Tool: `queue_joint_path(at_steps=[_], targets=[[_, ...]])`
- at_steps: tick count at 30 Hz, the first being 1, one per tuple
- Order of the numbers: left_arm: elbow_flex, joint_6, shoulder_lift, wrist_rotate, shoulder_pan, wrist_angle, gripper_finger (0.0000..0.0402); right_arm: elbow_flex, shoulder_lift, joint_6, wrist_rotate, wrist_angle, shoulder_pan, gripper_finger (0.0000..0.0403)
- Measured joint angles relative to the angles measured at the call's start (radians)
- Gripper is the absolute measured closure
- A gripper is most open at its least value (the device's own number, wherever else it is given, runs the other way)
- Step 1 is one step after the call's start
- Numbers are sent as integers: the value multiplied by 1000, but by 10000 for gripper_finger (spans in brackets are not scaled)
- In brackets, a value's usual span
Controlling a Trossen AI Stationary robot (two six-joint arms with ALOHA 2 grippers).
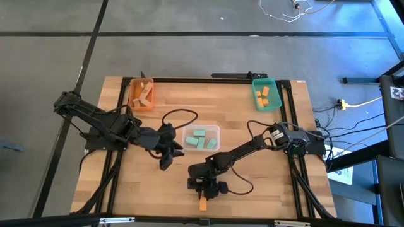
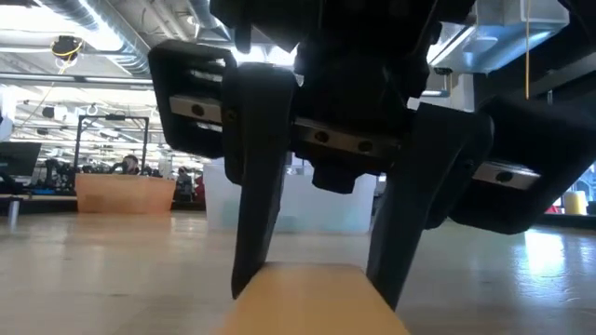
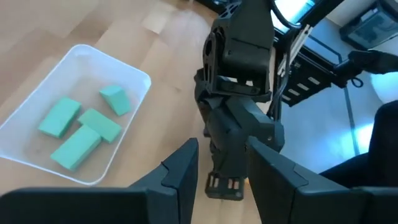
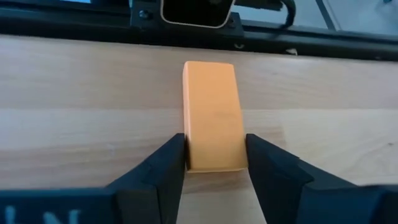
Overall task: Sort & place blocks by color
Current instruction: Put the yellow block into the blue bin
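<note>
orange tray [image 1: 141, 94]: at the far left corner of the counter [image 1: 158, 189], holding tan wooden blocks [image 1: 144, 93].
left gripper [image 1: 165, 159]: hovers left of the counter's middle, beside the clear tray; its fingers [image 3: 180, 174] stand spread with nothing between them.
clear tray [image 1: 201, 138]: near the counter's middle, with four mint green blocks [image 3: 78, 127] lying loose inside.
right gripper [image 1: 203, 194]: down at the near edge of the counter, its fingers [image 4: 168, 165] pressed against the two long sides of the orange block.
orange block [image 4: 211, 121]: flat on the counter by the near edge, pinched at one end while the rest sticks out ahead of the fingers.
teal tray [image 1: 266, 94]: at the far right corner, with orange blocks [image 1: 264, 97] inside.
handling: the block looks stiff, light and smooth-faced, so it will probably not give under the squeeze, but it may pivot since it is gripped at its end; a hold nearer its middle would carry it steadier.
</note>
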Motion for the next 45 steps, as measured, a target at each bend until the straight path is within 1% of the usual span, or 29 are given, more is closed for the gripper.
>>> queue_joint_path(at_steps=[2, 7, 10, 13, 14, 21, 23, 26, 30, 36, 41, 45], targets=[[0, 0, 0, 15, -3, 0, 278, 0, 1, 22, 4, -3, -4, 234], [0, 0, 0, 94, -19, 0, 278, 0, 2, 24, 5, -8, -10, 238], [0, 1, 0, 97, -27, -3, 278, 0, 2, 48, 5, -10, -17, 248], [0, 1, 0, 84, -27, -10, 278, 0, 3, 92, 22, -6, -32, 272], [0, 1, 0, 81, -27, -13, 278, 0, 2, 104, 34, -6, -40, 275], [0, 1, 0, 80, -27, -20, 278, 1, 2, 215, 46, -10, -97, 275], [0, 1, 0, 80, -27, -21, 278, 9, 1, 239, 43, -35, -119, 275], [0, 1, 0, 74, -27, -23, 278, 62, 2, 247, 45, -155, -144, 275], [0, 1, 0, 52, -27, -36, 278, 167, 10, 240, 30, -396, -180, 275], [0, 3, -8, 46, -26, -63, 278, 333, 11, 142, 107, -699, -226, 275], [0, 8, -11, 42, -27, -107, 278, 412, 11, 119, 134, -811, -254, 275], [0, 48, -11, 49, -35, -152, 278, 469, 11, 123, 137, -885, -272, 275]])
